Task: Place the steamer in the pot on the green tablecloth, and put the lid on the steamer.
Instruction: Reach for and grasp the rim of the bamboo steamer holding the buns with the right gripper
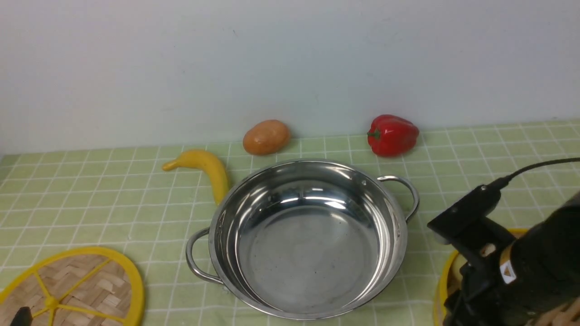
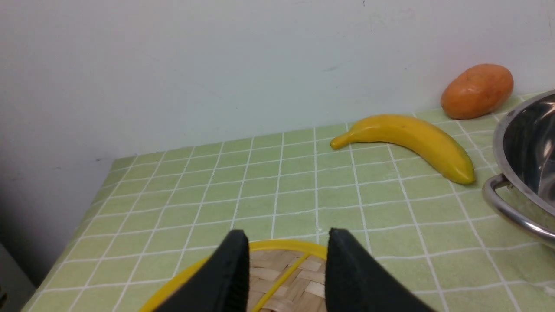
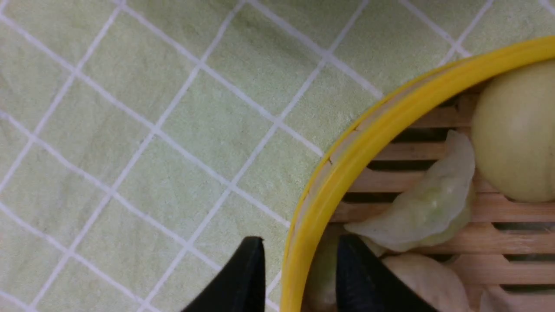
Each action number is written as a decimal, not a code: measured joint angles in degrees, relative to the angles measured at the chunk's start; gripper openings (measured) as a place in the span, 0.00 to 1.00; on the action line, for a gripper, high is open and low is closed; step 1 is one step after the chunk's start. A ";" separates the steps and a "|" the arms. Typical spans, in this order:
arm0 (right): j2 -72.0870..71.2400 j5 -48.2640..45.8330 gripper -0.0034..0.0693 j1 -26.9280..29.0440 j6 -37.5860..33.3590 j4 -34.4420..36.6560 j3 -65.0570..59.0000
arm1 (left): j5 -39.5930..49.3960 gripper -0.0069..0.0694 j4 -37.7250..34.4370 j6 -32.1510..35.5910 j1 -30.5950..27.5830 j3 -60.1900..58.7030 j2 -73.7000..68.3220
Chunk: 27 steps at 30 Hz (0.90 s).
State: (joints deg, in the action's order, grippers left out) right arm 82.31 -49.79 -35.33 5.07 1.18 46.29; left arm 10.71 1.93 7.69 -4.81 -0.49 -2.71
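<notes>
Cloth: the light green tablecloth with the thin white grid (image 1: 90, 199) runs right across the scene to the pale wall, and everything sits on it.
Pot: dead centre we have the wide, shallow, shiny stainless-steel pot with two loop handles (image 1: 308, 253), upright and with nothing inside.
Lid: near left, the flat woven bamboo lid with a thick yellow rim and yellow spokes (image 1: 90, 280) lies flat on the cloth. It is clear of the pot's left handle and cut off by the frame edge.
Steamer: near right, the round bamboo steamer with a yellow rim and slatted wooden floor (image 1: 442, 280) stands on the cloth beside the pot, not in it. The arm hides most of it in the front view.
Right arm: the black right arm (image 1: 521, 262) reaches down over the steamer.
Right tool: the right tool (image 3: 300, 238) is part open and straddles the steamer's yellow rim, one finger outside and one inside. There is a sliver of gap on each side, so it grips nothing.
Left tool: the left tool (image 2: 286, 231) is held level, high up at the lid's near side, with its fingers apart and nothing clamped.
Banana: the yellow curved banana (image 1: 213, 170) lies just beside the pot's far-left rim.
Pepper: the glossy red bell pepper (image 1: 392, 135) sits by the wall, beyond the pot's right handle.
Potato: the orange-brown oval potato (image 1: 266, 136) sits by the wall, between banana and pepper.
Filling: inside the steamer, a pale round bun (image 3: 516, 130) and a pale green folded dumpling (image 3: 429, 203) lie touching on the slats.
</notes>
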 joint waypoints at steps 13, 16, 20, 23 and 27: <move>7.32 -0.18 0.39 0.00 0.25 -0.02 0.52 | 0.00 0.41 0.00 0.00 0.00 0.00 0.00; 7.74 -0.06 0.39 0.00 0.25 -0.02 0.63 | 0.00 0.41 0.00 0.00 0.00 0.00 0.00; 7.99 0.20 0.36 0.00 0.25 0.29 0.68 | 0.00 0.41 0.00 0.00 0.00 0.00 0.00; 8.80 0.04 0.33 0.00 0.30 0.40 1.00 | 0.00 0.41 0.00 0.00 0.00 0.00 0.00; 9.21 -0.94 0.26 0.00 0.49 0.21 1.32 | 0.00 0.41 0.00 0.00 0.00 0.00 0.00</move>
State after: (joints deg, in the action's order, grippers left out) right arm 91.52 -50.73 -35.33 5.56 1.39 47.61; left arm 10.71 1.93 7.69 -4.81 -0.49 -2.71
